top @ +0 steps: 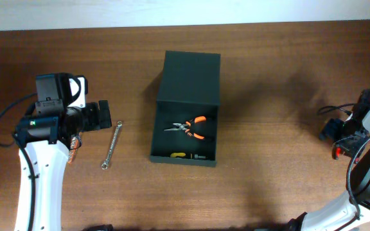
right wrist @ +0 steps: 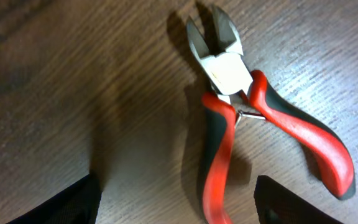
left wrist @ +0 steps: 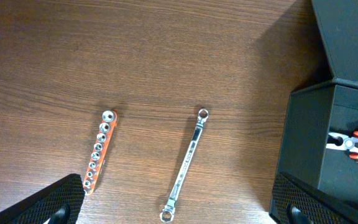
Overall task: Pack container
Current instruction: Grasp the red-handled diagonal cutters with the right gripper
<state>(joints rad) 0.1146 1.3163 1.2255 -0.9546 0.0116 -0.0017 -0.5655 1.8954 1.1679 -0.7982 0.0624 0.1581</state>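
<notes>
Container (left wrist: pixel 306 143) cut by right edge; yellow item (top: pixel 178 154) inside too small.

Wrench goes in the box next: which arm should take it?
Left. The left gripper hovers open by the wrench beside the container; the right gripper is far off, above the red cutters.

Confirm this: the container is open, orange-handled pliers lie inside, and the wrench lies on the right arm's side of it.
Wrong side: the overhead view shows the wrench on the left arm's side of the open container, orange-handled pliers inside.
</notes>
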